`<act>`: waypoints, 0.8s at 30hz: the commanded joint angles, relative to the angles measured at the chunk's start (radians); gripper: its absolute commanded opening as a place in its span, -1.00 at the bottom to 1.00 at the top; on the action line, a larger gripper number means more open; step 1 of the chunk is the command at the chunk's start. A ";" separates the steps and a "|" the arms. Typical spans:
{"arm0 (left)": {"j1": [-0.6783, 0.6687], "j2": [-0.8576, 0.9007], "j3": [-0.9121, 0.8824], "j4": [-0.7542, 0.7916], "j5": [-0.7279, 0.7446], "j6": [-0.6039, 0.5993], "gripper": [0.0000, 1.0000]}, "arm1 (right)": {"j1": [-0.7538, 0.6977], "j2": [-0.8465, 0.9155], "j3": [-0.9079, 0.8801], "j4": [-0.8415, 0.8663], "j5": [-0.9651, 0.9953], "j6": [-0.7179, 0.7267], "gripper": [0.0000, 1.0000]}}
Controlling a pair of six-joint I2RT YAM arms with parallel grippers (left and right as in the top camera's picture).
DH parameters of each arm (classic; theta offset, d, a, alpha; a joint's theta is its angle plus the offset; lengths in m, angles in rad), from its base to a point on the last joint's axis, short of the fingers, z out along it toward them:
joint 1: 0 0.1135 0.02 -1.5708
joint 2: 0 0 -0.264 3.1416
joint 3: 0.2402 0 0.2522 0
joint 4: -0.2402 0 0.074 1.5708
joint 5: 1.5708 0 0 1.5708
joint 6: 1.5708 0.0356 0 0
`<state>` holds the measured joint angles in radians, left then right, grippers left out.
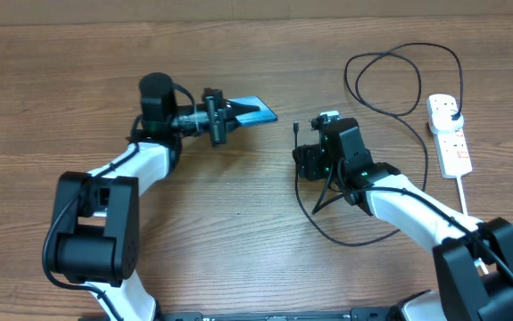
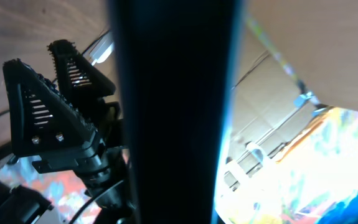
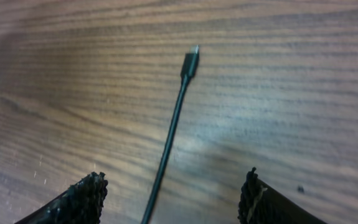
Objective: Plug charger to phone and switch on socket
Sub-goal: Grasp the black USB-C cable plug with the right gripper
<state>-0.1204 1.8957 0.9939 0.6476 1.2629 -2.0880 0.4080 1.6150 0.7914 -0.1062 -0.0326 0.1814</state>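
My left gripper (image 1: 236,112) is shut on the phone (image 1: 260,112) and holds it tilted above the table, its light blue screen showing. In the left wrist view the phone's dark edge (image 2: 172,112) fills the middle, with the bright background to its right. My right gripper (image 1: 301,160) is open, low over the charger cable. In the right wrist view the thin black cable (image 3: 172,124) runs between the open fingers (image 3: 174,186), and its connector tip (image 3: 191,62) lies on the wood ahead. The tip also shows overhead (image 1: 296,127). The white socket (image 1: 448,134) lies at the far right with the black plug (image 1: 453,112) in it.
The charger cable loops (image 1: 381,80) behind the right arm and curves round in front of it (image 1: 345,239). The socket's thick white cord (image 1: 463,192) runs toward the front right. The table is brown wood (image 1: 238,223). Two black ribbed fingers (image 2: 48,106) show at the left of the left wrist view.
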 commanded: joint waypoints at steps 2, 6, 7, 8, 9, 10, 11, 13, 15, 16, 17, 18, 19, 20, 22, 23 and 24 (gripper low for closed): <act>0.037 -0.026 0.022 0.016 0.019 0.026 -0.91 | 0.008 0.058 0.014 0.027 0.013 -0.012 0.38; 0.061 -0.026 0.022 0.016 0.022 0.050 -0.91 | 0.025 0.130 0.056 0.038 0.019 -0.012 0.38; 0.062 -0.026 0.022 0.016 0.022 0.056 -0.91 | 0.027 0.143 0.066 0.039 0.025 -0.012 0.38; 0.062 -0.026 0.022 0.016 0.022 0.063 -0.91 | 0.030 0.161 0.078 0.038 0.032 -0.012 0.38; 0.062 -0.026 0.022 0.016 0.023 0.070 -0.91 | 0.032 0.178 0.091 0.038 0.032 -0.013 0.38; 0.062 -0.026 0.022 0.016 0.024 0.073 -0.91 | 0.033 0.188 0.101 0.038 0.032 -0.015 0.38; 0.062 -0.026 0.022 0.016 0.024 0.073 -0.91 | 0.035 0.196 0.109 0.038 0.035 -0.016 0.38; 0.062 -0.026 0.022 0.016 0.024 0.076 -0.91 | 0.037 0.203 0.124 0.039 0.058 -0.015 0.38; 0.062 -0.026 0.022 0.016 0.024 0.076 -0.91 | 0.037 0.208 0.134 0.039 0.082 -0.016 0.37; 0.062 -0.026 0.022 0.016 0.022 0.076 -0.91 | 0.037 0.211 0.143 0.038 0.086 -0.029 0.37; 0.063 -0.026 0.022 0.018 0.020 0.076 -0.91 | 0.037 0.215 0.148 0.039 0.089 -0.035 0.36; 0.063 -0.026 0.022 0.023 0.018 0.076 -0.91 | 0.038 0.221 0.155 0.039 0.100 -0.036 0.35; 0.066 -0.026 0.022 0.023 0.015 0.076 -0.91 | 0.041 0.230 0.166 0.039 0.111 -0.047 0.35; 0.068 -0.026 0.022 0.023 0.013 0.076 -0.91 | 0.045 0.239 0.174 0.039 0.118 -0.057 0.35; 0.076 -0.026 0.022 0.023 0.013 0.076 -0.91 | 0.055 0.263 0.197 0.039 0.139 -0.061 0.33; 0.081 -0.026 0.022 0.023 0.013 0.076 -0.91 | 0.063 0.278 0.213 0.039 0.151 -0.060 0.31; 0.083 -0.026 0.022 0.023 0.014 0.077 -0.91 | 0.065 0.286 0.222 0.039 0.156 -0.060 0.30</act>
<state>-0.0555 1.8957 0.9939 0.6586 1.2640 -2.0388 0.4522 1.8599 0.9672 -0.0719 0.0734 0.1410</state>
